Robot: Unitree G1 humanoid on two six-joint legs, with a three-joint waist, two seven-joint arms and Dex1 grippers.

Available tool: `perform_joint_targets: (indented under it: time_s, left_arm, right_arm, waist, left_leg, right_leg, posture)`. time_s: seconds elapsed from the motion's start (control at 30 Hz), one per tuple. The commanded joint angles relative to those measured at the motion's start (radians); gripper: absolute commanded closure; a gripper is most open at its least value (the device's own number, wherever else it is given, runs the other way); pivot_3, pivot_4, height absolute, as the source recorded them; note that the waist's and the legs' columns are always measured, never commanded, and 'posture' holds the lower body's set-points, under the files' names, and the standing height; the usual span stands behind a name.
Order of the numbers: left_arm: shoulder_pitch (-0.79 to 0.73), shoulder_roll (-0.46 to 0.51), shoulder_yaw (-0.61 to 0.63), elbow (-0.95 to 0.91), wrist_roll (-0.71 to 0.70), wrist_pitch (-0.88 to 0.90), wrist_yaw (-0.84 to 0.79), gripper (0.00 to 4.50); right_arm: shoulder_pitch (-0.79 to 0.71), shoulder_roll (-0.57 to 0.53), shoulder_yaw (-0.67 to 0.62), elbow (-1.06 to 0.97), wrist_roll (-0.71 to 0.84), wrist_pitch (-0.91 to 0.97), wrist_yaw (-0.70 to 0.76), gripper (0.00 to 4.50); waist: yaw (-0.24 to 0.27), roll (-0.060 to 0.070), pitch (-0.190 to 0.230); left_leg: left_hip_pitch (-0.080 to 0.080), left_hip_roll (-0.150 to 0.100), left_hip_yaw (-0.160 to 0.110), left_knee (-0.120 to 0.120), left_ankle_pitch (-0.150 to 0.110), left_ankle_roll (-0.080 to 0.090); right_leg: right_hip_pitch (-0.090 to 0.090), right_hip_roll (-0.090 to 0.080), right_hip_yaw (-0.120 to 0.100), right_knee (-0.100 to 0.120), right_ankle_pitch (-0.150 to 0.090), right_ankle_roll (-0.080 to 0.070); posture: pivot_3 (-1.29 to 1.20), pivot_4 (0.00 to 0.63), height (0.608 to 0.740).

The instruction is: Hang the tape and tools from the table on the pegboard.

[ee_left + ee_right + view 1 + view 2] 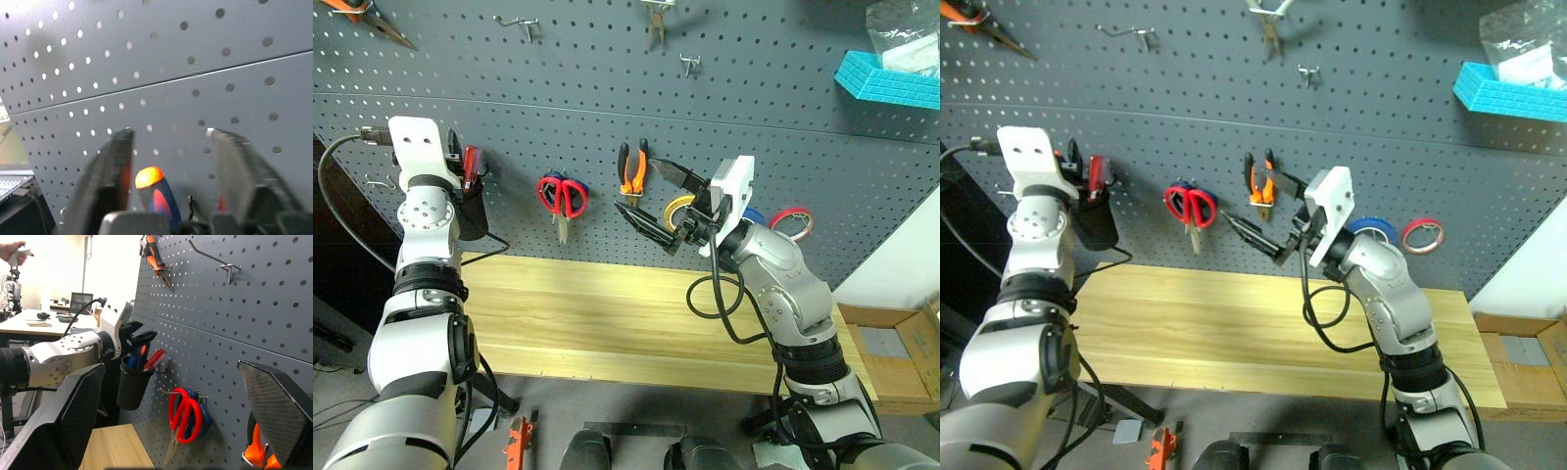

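The black cup hangs on the pegboard at the far left, above the left end of the table. The left gripper is raised over the cup's mouth, its fingers spread apart and closed on nothing. Between them, in the left wrist view, stands an upright handle with a blue shaft and orange tip, set in the cup; whether this is the blue screwdriver cannot be told. A red handle leans out of the cup beside it.

Right of the cup, past a bare stretch of board, the red scissors hang from a hook, blades down, with a blue pair half hidden behind them. Next along, the pliers hang just beside the right gripper, which is lifted off the table and angled toward the board, jaws released wide and empty.

Behind that arm's wrist, a yellow tape ring and the blue tape are partly covered. A red tape ring hangs farther right. The tabletop below lies bare to its front edge.
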Motion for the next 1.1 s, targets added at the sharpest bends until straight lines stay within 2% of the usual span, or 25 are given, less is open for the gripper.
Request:
perform_joint_targets:
  time_s: [0.03, 0.1, 0.3, 0.4, 0.47, 0.6, 0.7, 0.8, 1.0, 1.1]
  left_arm:
    - [-0.001, 0.005, 0.004, -0.073, -0.014, -0.010, -0.001, 0.64]
    - [0.007, 0.002, 0.004, -0.086, -0.017, -0.005, 0.000, 0.04]
    - [0.033, -0.024, 0.012, -0.153, -0.053, 0.019, -0.028, 0.04]
    - [0.097, -0.055, 0.004, -0.317, -0.088, -0.020, -0.082, 0.04]
    - [0.164, -0.083, -0.031, -0.491, -0.106, -0.012, -0.144, 0.04]
    - [0.293, -0.136, -0.117, -0.758, -0.085, 0.086, -0.205, 0.04]
    - [0.415, -0.240, -0.172, -0.920, -0.128, 0.213, -0.208, 0.04]
    - [0.537, -0.346, -0.236, -1.026, -0.165, 0.349, -0.213, 0.04]
    - [0.666, -0.471, -0.233, -1.046, -0.227, 0.653, -0.165, 0.04]
    - [0.695, -0.478, -0.207, -1.031, -0.211, 0.700, -0.135, 0.04]
  right_arm:
    - [-0.012, -0.010, -0.016, -0.028, -0.002, -0.012, 0.001, 0.00]
    - [-0.013, -0.012, -0.014, -0.027, -0.002, -0.011, 0.004, 0.00]
    - [-0.005, -0.025, -0.012, -0.035, -0.005, -0.012, 0.010, 0.00]
    - [0.024, -0.061, -0.017, -0.067, -0.012, -0.006, 0.016, 0.00]
    - [0.050, -0.080, -0.037, -0.102, -0.009, 0.024, -0.015, 0.00]
    - [0.107, -0.095, -0.068, -0.140, -0.059, 0.051, -0.117, 0.00]
    - [0.199, -0.032, -0.134, -0.142, -0.078, 0.078, -0.271, 0.00]
    - [0.314, -0.042, -0.131, -0.146, -0.170, 0.059, -0.335, 0.00]
    - [0.446, -0.040, -0.144, -0.105, -0.238, 0.003, -0.391, 0.00]
    - [0.492, -0.028, -0.168, -0.080, -0.245, -0.027, -0.411, 0.00]
  waist:
    - [0.000, 0.000, -0.001]
    - [0.000, -0.001, -0.002]
    - [0.000, -0.002, -0.003]
    - [0.001, -0.002, -0.003]
    - [0.002, -0.002, -0.004]
    - [0.003, -0.001, -0.008]
    - [0.002, 0.006, -0.028]
    - [-0.001, 0.010, -0.035]
    - [-0.035, 0.013, -0.036]
    - [-0.057, 0.016, -0.038]
  left_leg:
    - [0.000, 0.000, 0.000, 0.000, 0.000, 0.000]
    - [0.001, 0.000, 0.000, 0.001, 0.000, 0.000]
    - [0.005, 0.000, 0.003, 0.001, 0.000, 0.000]
    - [0.006, 0.000, 0.003, 0.001, 0.000, 0.000]
    - [0.006, 0.000, 0.003, 0.001, 0.000, 0.000]
    - [0.007, 0.000, 0.003, 0.001, 0.000, 0.000]
    - [0.009, 0.000, 0.004, 0.000, 0.000, 0.000]
    - [0.014, -0.001, 0.005, -0.001, 0.000, 0.001]
    - [0.026, -0.001, 0.003, -0.002, 0.000, 0.001]
    - [0.037, 0.000, 0.001, -0.004, 0.000, 0.001]
  right_leg:
    - [0.000, 0.000, 0.000, 0.001, 0.000, 0.000]
    - [0.000, 0.000, 0.001, 0.002, 0.000, 0.000]
    - [0.002, 0.000, 0.002, 0.004, 0.000, 0.000]
    - [0.003, 0.000, 0.003, 0.004, 0.000, -0.001]
    - [0.003, 0.000, 0.004, 0.004, 0.000, -0.001]
    - [0.003, -0.001, 0.005, 0.004, -0.001, -0.001]
    - [0.006, -0.001, 0.006, 0.003, -0.001, -0.002]
    - [0.009, -0.001, 0.008, 0.003, -0.002, -0.002]
    - [0.019, 0.004, 0.009, 0.003, -0.006, -0.001]
    - [0.028, 0.004, 0.009, 0.003, -0.008, -0.002]
  posture:
    - [0.13, 0.000, 0.740]
    - [0.13, 0.000, 0.740]
    - [0.13, 0.000, 0.740]
    - [0.13, 0.000, 0.740]
    - [0.12, 0.000, 0.740]
    - [0.12, 0.000, 0.740]
    - [0.09, 0.000, 0.740]
    - [0.08, 0.000, 0.740]
    - [0.04, 0.000, 0.740]
    - [0.04, 0.000, 0.740]
